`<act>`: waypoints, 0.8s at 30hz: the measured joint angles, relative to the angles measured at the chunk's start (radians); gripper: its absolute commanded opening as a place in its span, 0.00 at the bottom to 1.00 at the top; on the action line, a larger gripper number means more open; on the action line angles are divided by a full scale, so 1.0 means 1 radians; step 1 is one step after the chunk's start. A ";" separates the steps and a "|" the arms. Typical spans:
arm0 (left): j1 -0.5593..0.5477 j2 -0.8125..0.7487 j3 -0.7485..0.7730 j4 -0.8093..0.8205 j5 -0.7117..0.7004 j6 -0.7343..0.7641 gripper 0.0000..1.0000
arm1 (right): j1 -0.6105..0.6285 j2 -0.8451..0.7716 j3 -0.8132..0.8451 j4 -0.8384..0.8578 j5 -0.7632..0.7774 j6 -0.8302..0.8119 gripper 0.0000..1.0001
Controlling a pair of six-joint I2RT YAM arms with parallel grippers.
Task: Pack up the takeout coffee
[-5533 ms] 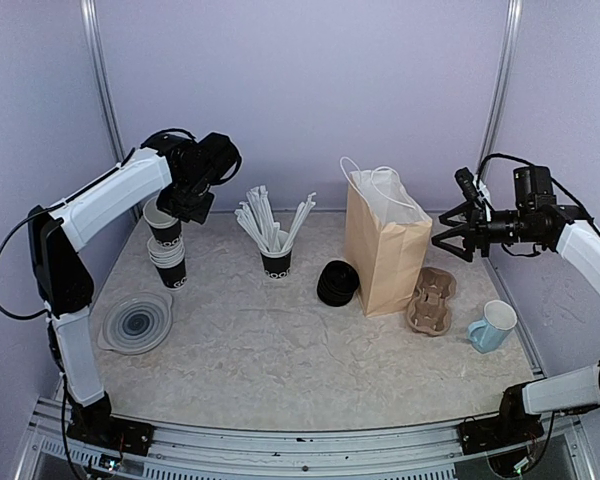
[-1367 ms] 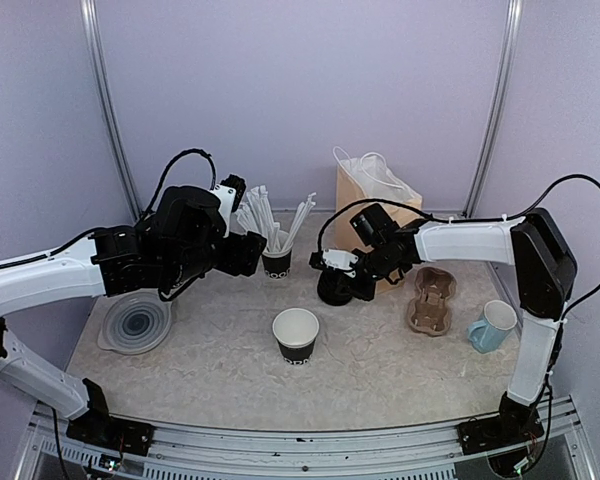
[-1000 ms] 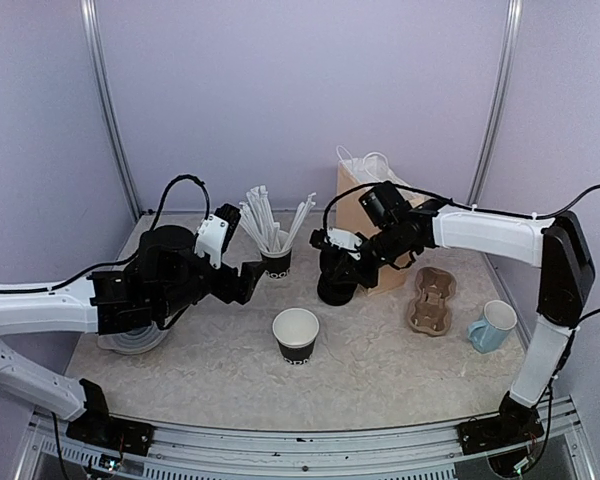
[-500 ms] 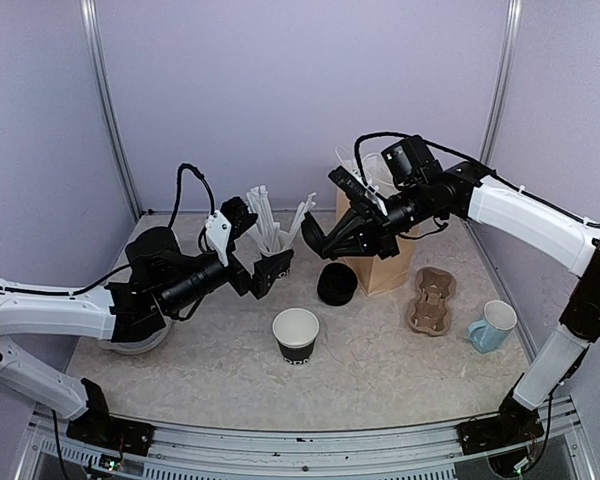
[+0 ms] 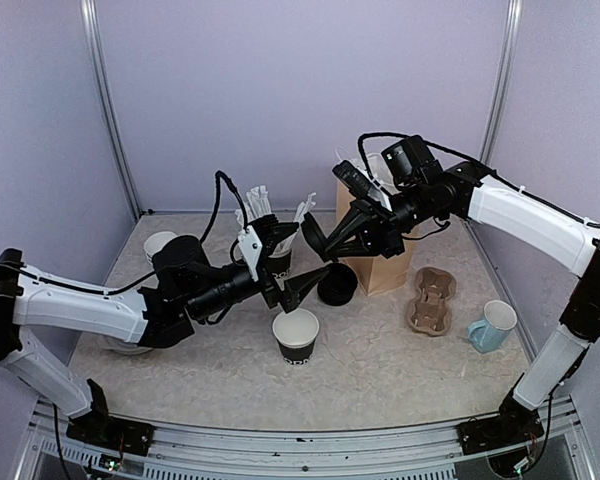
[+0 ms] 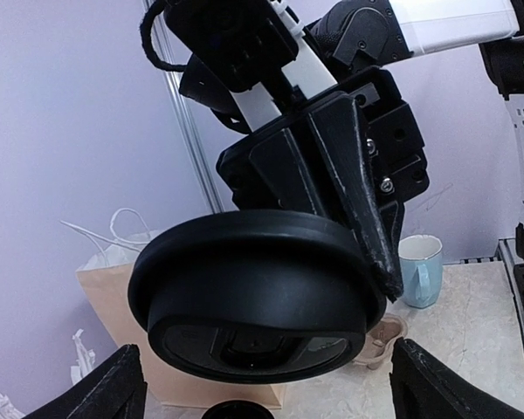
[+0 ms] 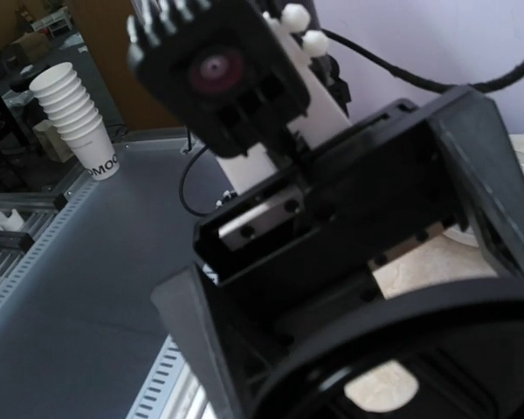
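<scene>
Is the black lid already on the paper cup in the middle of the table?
No, the paper cup stands open, its white inside showing, and the black lid is held in the air.

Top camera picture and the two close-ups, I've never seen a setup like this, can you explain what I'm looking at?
These are two white robot arms bolted at a table's near edge, each ending in a two-finger gripper. The wide picture comes from a fixed camera above and behind them; the close-ups come from cameras on the wrists. The right gripper is shut on a black lid, held in the air. The left gripper is open and empty, near an open paper cup. Also on the table: a paper bag, a stack of lids, a cup carrier, a blue mug, a cup of straws and a stack of cups.
</scene>
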 measured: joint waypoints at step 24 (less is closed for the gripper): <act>0.021 0.028 0.043 -0.051 0.049 -0.042 0.72 | -0.025 -0.010 -0.027 0.007 0.021 0.013 0.45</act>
